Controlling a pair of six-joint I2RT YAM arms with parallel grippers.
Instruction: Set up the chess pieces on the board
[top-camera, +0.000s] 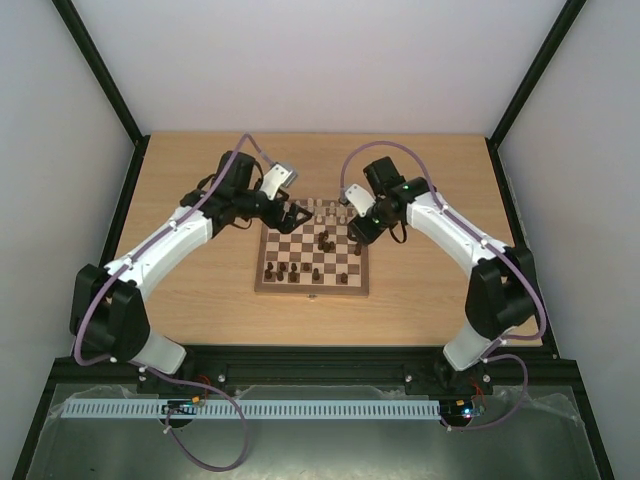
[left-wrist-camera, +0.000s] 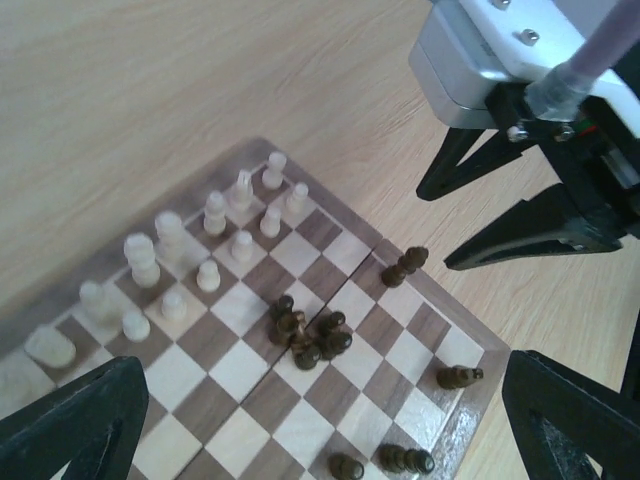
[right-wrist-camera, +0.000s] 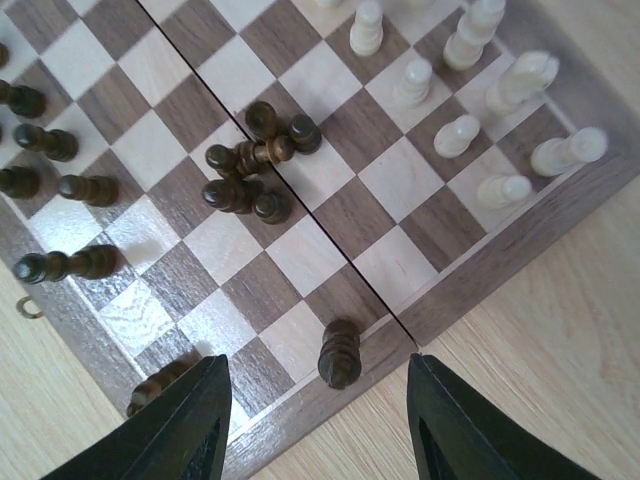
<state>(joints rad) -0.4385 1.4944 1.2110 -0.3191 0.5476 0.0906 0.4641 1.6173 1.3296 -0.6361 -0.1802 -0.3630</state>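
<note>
Midway through the set-up, judging by the lie of things. Board (top-camera: 312, 258) square at the centre of the worktop (top-camera: 190, 300), with the pale pieces (left-wrist-camera: 205, 245) upright in two rows along its 12 o'clock edge as seen from above, looking close to finished. Dark pieces (right-wrist-camera: 250, 175) another matter: a tangled heap near mid-board, plus others standing upright along the 6 o'clock edge. Left end effector (left-wrist-camera: 320, 435) hovering off the board's 11 o'clock corner, fingers spread wide and holding nothing. Right end effector (right-wrist-camera: 318, 420) toward the 2 o'clock side, fingers apart and pinching nothing, with one upright dark piece (right-wrist-camera: 340, 353) standing just ahead of the gap at the board's 3 o'clock edge, hard by the border, untouched as far as can be told. Step in hand, most likely: picking up that upright piece to carry it to the dark home rows. Next move calls for coming down over it, setting the fingers across its narrow waist, closing gently so as not to knock it off onto the worktop, then lifting clear of the pale ranks close by. Cannot tell which chessman it is.
</note>
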